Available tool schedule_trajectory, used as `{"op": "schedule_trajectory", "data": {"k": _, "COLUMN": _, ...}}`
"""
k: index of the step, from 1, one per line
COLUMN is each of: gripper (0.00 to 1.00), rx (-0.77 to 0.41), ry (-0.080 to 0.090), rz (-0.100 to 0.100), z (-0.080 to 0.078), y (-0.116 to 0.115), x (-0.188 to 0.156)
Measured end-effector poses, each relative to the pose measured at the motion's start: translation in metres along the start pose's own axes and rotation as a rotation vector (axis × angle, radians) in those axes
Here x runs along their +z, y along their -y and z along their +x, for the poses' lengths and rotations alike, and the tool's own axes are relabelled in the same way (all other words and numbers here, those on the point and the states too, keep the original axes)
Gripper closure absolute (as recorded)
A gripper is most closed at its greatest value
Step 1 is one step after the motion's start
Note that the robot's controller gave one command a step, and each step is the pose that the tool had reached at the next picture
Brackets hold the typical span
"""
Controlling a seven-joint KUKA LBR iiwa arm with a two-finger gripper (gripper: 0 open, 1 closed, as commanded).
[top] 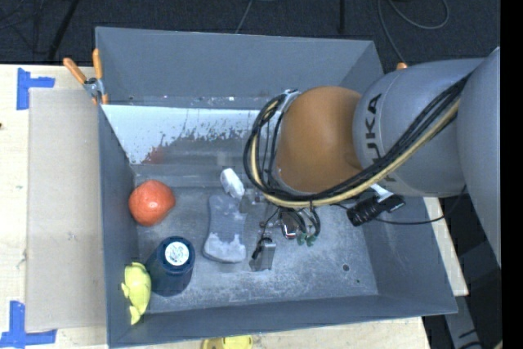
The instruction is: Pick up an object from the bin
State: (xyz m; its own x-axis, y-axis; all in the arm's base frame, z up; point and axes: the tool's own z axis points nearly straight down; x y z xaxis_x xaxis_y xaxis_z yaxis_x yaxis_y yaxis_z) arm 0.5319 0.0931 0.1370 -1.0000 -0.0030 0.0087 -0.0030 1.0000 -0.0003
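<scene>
you had the gripper (263, 251) near the centre of the bin (245, 69), just beside a grey crumpled lump (224, 231) at its 9 o'clock. gripper apart or together: could not tell. orange ball (151, 203) farther toward 9; blue jar (172, 264) and yellow toy (136, 287) toward 8.

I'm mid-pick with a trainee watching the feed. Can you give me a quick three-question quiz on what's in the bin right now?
1. True or false: the orange ball lies against the right wall of the bin.
2. Which thing is nearest the tool? A) yellow toy B) grey lumpy object C) dark blue jar
3. Fill in: the yellow toy lies beside the dark blue jar in the bin's near-left ____.

Key: 1 false, it lies on the left side; 2 B; 3 corner.
</scene>
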Motion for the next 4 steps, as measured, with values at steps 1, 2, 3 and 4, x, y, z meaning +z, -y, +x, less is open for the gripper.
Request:
{"op": "schedule_trajectory", "data": {"k": 1, "gripper": 0.00, "rx": 0.002, "ry": 0.007, "rz": -0.001, "z": -0.002, "y": 0.000, "x": -0.004}}
{"op": "schedule_trajectory", "data": {"k": 2, "gripper": 0.00, "rx": -0.046, "ry": 0.014, "rz": 0.000, "z": -0.002, "y": -0.012, "x": 0.030}}
{"op": "schedule_trajectory", "data": {"k": 3, "gripper": 0.00, "rx": 0.003, "ry": 0.007, "rz": 0.000, "z": 0.001, "y": -0.020, "x": 0.059}}
{"op": "schedule_trajectory", "data": {"k": 4, "gripper": 1.00, "rx": -0.052, "ry": 0.029, "rz": -0.004, "z": -0.002, "y": -0.017, "x": 0.063}}
